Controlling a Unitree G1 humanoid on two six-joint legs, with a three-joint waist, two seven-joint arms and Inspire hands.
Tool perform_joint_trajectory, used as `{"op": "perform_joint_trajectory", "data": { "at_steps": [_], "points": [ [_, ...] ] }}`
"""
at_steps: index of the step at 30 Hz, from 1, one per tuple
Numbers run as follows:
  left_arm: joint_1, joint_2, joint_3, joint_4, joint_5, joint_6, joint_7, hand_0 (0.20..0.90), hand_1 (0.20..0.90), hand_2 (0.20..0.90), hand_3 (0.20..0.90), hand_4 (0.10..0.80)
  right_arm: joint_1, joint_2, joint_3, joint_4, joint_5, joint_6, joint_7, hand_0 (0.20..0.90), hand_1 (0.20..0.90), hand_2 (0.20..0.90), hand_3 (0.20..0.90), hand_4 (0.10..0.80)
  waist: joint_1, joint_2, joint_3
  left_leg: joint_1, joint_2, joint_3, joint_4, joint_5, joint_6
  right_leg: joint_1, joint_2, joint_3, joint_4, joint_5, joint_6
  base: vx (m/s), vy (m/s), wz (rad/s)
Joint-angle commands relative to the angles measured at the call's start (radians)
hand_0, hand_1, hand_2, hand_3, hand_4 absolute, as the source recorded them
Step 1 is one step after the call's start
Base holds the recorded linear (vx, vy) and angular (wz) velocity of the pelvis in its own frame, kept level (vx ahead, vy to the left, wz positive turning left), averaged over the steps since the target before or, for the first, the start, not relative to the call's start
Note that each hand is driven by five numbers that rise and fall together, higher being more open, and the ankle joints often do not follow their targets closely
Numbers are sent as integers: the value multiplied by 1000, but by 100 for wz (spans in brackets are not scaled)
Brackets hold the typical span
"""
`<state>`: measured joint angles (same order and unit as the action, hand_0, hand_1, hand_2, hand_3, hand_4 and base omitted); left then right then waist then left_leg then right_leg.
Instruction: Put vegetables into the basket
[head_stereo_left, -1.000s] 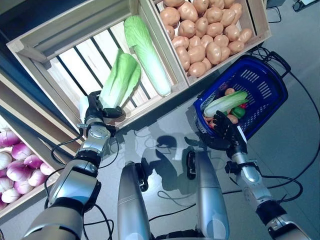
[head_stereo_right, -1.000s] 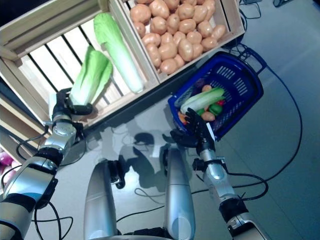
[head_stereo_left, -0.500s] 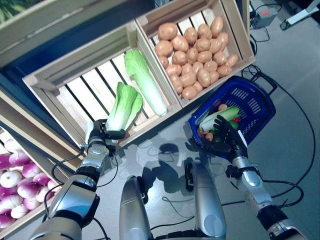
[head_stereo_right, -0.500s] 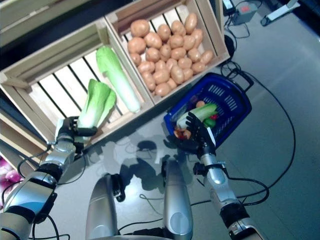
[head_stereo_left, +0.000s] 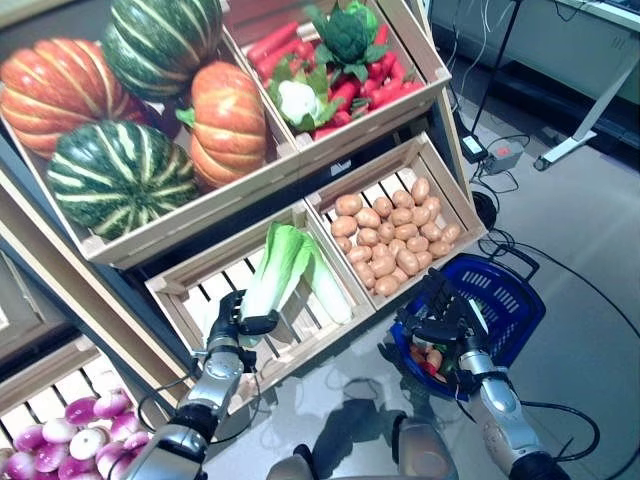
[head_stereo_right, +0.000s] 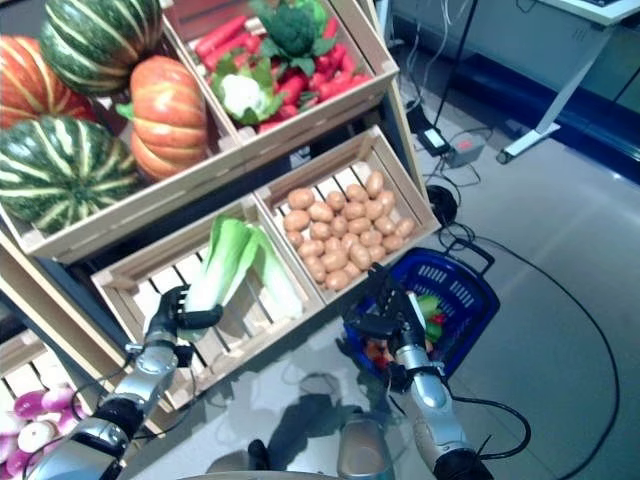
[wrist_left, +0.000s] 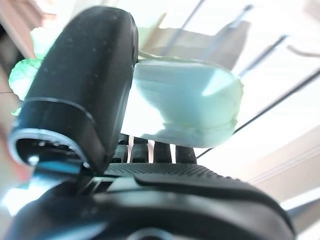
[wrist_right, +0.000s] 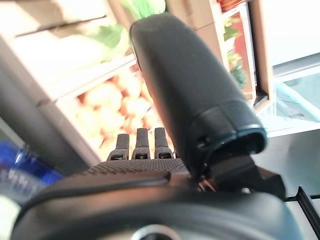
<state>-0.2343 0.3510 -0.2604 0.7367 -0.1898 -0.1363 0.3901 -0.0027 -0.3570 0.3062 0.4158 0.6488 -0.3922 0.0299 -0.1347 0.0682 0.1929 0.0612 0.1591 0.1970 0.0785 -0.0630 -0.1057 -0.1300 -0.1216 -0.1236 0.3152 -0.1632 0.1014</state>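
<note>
My left hand (head_stereo_left: 230, 322) is shut on the white base of a long green cabbage (head_stereo_left: 272, 272), which stands upright over the front of a slatted wooden crate (head_stereo_left: 196, 296). The left wrist view shows my thumb (wrist_left: 85, 85) pressed on the pale stem (wrist_left: 185, 105). A second cabbage (head_stereo_left: 328, 290) lies in the same crate behind it. To the right, on the floor, stands the blue basket (head_stereo_left: 512, 300) with a few vegetables (head_stereo_left: 430, 358) in it. My right hand (head_stereo_left: 447, 316) hovers open over the basket's near rim, fingers straight.
A crate of potatoes (head_stereo_left: 392, 232) sits beside the cabbage crate. The shelf above holds pumpkins (head_stereo_left: 120, 110) and a crate of carrots, broccoli and cauliflower (head_stereo_left: 330, 55). Purple turnips (head_stereo_left: 70, 440) lie low on the left. A white desk leg (head_stereo_left: 590, 120) stands at the far right.
The camera has tilted up, so the upper shelves now show. My left hand has closed on the cabbage and lifted it over the crate; my right hand stays by the basket.
</note>
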Motion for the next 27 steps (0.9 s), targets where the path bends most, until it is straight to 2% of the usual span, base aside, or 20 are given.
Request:
{"op": "perform_joint_trajectory", "data": {
  "at_steps": [1,4,7,10,11,19,27],
  "points": [
    [-9,56,56,-153,47,-162,67,300,300,300,300,400,-10,91,-80,-116,150,-25,141,900,900,900,900,800,27,-35,-100,-8,-34,-17,-74,95,36,144,-27,3,-279,181,2,31,-24,3],
    [35,48,41,-268,73,-175,54,300,300,300,300,400,1,125,-102,-139,229,20,175,900,900,900,900,800,41,-36,-112,23,-40,-27,-139,113,36,181,-20,-6,-345,211,7,19,-42,4],
    [81,55,27,-432,72,-200,-10,300,300,300,300,400,7,170,-113,-177,380,59,223,900,900,900,900,800,66,-48,-121,25,-49,-45,-166,107,40,203,-10,-22,-400,237,8,-28,-93,14],
    [95,56,9,-486,87,-216,-51,300,300,300,300,400,1,198,-109,-190,471,63,264,900,900,900,900,800,81,-56,-126,23,-52,-47,-166,101,44,202,-9,-28,-402,240,8,-40,-85,15],
    [103,58,-19,-517,92,-229,-81,300,300,300,300,400,-7,213,-98,-208,525,61,288,900,900,900,900,800,91,-63,-127,31,-53,-44,-166,97,49,210,-9,-33,-402,241,8,3,-62,12],
    [93,83,-106,-565,160,-264,-121,300,300,300,300,400,-48,203,-61,-236,587,41,318,900,900,900,900,800,114,-84,-135,51,-53,-38,-166,84,53,226,-7,-39,-402,236,9,6,-55,2],
    [61,105,-155,-566,164,-267,-175,300,300,300,300,400,-89,167,-49,-253,600,86,375,900,900,900,900,800,128,-99,-148,67,-55,-38,-166,70,56,240,-10,-40,-402,231,14,2,-4,0]
  ]
}}
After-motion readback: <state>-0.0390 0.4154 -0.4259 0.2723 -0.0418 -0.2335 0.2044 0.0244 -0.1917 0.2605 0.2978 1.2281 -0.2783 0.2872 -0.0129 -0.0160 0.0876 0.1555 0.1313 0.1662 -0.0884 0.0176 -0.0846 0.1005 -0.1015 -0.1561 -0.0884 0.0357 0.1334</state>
